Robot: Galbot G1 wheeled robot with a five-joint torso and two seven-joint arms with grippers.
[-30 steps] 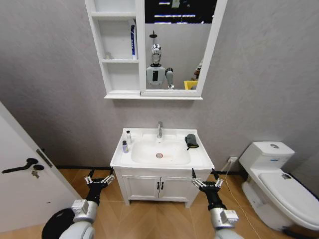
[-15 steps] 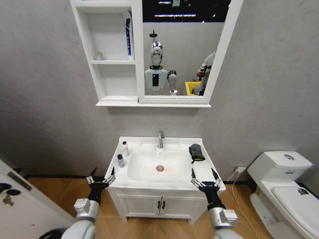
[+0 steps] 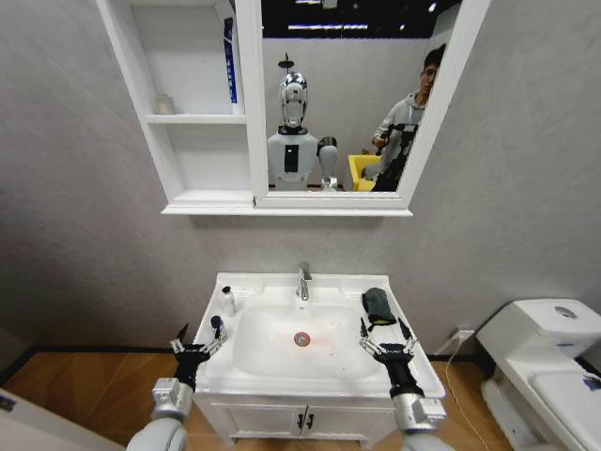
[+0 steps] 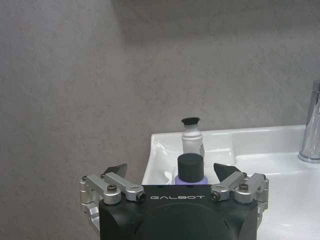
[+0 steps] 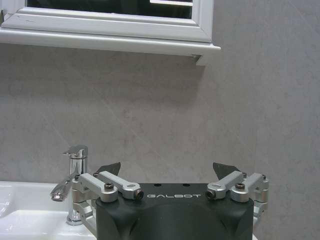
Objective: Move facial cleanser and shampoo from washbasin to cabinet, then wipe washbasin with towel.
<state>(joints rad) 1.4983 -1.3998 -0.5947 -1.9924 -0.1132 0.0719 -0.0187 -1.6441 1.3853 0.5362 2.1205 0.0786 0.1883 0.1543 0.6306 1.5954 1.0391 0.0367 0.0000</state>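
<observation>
The white washbasin (image 3: 282, 371) with its chrome tap (image 3: 302, 280) lies straight ahead. Two small black-capped bottles stand on its left rim, a white one (image 3: 228, 300) and a lilac one (image 3: 217, 326); which is the facial cleanser and which the shampoo I cannot tell. The dark towel (image 3: 378, 306) lies on the right rim. Above hangs the cabinet (image 3: 188, 202) beside the mirror. My left gripper (image 3: 200, 336) is open at the basin's front left, the lilac bottle (image 4: 190, 164) just beyond its fingers and the white bottle (image 4: 190, 140) farther off. My right gripper (image 3: 382, 329) is open in front of the towel.
A blue tube (image 3: 229, 61) and a small pale item (image 3: 164, 103) stand on the cabinet's shelves. A white toilet (image 3: 554, 357) is at the right. The low cupboard's doors (image 3: 302, 423) are under the basin. The grey wall is close behind the tap (image 5: 75, 170).
The whole view has shifted: the camera has come closer to the washbasin and mirror, and the door at the left has mostly left the picture. Both grippers now reach over the basin's front edge, still open.
</observation>
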